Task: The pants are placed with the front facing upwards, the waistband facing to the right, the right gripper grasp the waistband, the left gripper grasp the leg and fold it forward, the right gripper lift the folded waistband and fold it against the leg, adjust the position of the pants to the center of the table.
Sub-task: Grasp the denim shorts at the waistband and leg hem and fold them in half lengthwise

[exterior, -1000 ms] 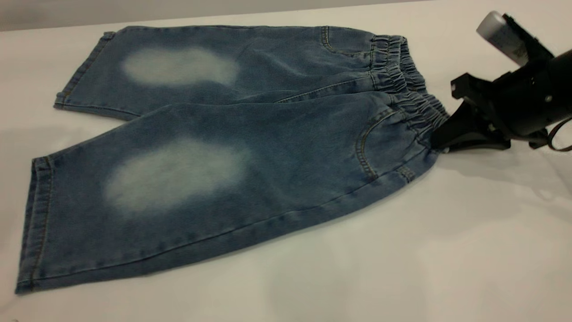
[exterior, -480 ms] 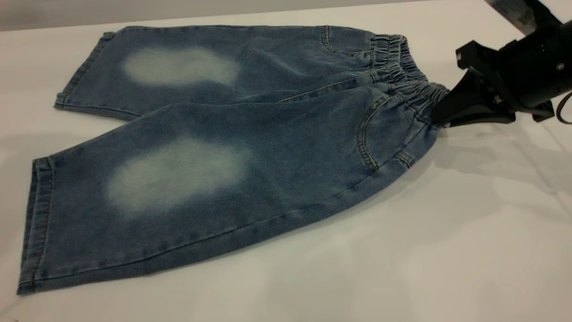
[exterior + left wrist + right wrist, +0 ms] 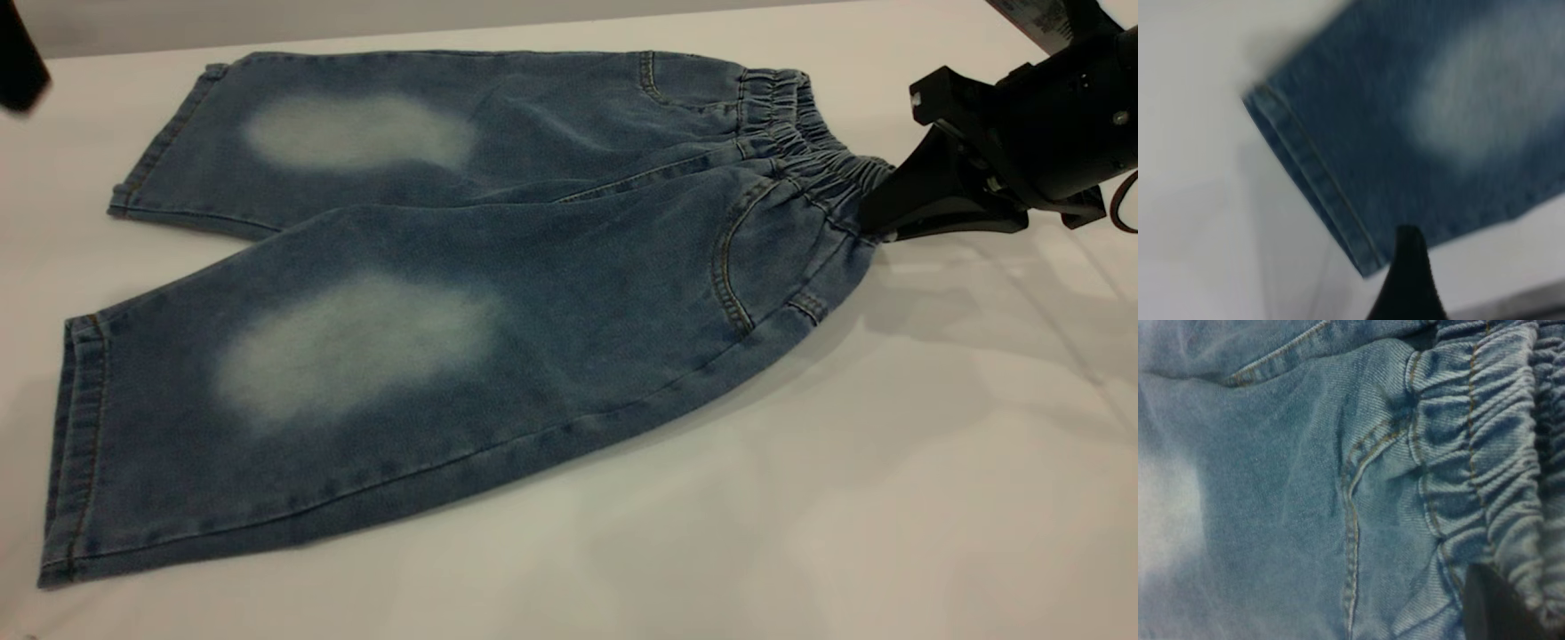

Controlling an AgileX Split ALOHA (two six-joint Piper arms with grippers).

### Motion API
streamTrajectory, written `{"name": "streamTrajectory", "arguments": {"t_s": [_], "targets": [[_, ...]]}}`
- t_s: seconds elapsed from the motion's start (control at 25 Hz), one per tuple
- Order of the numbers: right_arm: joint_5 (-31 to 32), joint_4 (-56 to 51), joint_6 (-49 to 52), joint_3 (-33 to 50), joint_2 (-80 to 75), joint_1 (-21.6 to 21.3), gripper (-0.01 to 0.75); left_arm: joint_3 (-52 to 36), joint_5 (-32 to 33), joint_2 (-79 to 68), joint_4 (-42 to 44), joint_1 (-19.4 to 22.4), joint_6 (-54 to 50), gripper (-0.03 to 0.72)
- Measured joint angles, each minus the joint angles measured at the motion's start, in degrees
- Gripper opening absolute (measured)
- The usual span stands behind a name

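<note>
one r gripper point(image 3: 876, 227) pinching waistband point(image 3: 822, 164) edge, pants point(image 3: 427, 293) flat, l gripper point(image 3: 1408, 280) state unclear

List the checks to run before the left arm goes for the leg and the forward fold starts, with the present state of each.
1. Pants front up, waistband toward the right: ok.
2. Right gripper clamped on the waistband's near end: ok; the denim there is bunched and raised off the table.
3. Left gripper holding the leg: not ok; it hangs above the hem near a corner, apart from the cloth.
4. Left jaws open for the grasp: cannot tell, only one dark tip shows.
5. Both legs flat and spread: ok.
6. Pants centred on the table: cannot tell.
</note>
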State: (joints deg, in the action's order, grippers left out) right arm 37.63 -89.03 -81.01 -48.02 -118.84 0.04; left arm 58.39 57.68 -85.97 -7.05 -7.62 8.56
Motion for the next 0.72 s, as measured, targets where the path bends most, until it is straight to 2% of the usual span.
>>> {"name": "streamTrajectory", "arguments": {"t_s": [0.2,0.72], "targets": [[0.0,1.3,1.2,-0.5,0.0,0.0,0.032,0.0,1.3,-5.3,2.1,-2.7,0.0,0.498],[0.0,1.9,1.5,-1.0,0.0,0.0,0.032,0.0,5.0,-17.4,3.2,-4.1,-0.1,0.498]]}}
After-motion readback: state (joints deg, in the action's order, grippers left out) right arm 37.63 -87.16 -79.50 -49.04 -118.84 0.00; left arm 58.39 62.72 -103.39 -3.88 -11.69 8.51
